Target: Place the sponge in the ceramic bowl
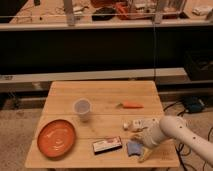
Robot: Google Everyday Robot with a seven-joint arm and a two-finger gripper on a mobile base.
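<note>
We see the gripper (141,151) low over the near right part of the wooden table (102,95), at the end of a white arm (172,131) that reaches in from the right. It sits right at the sponge (132,148), a small light-blue pad lying on the tabletop close to the near edge. The gripper is a little under half open and closing, but we cannot tell whether it has hold of the sponge or only rests against it. Just left of the sponge lies a flat black-and-white box (107,145), with its long side roughly along the near edge. The ceramic bowl (56,138), a wide shallow orange-red dish, stands at the near left corner of the table, well apart from the sponge, with the box between them. Farther back and a little right of the bowl stands a translucent whitish cup (82,109), upright. An orange carrot (132,105) lies on the far right part of the table. Between the carrot and the arm we make out a few small pale items (136,123) that we cannot identify.
</note>
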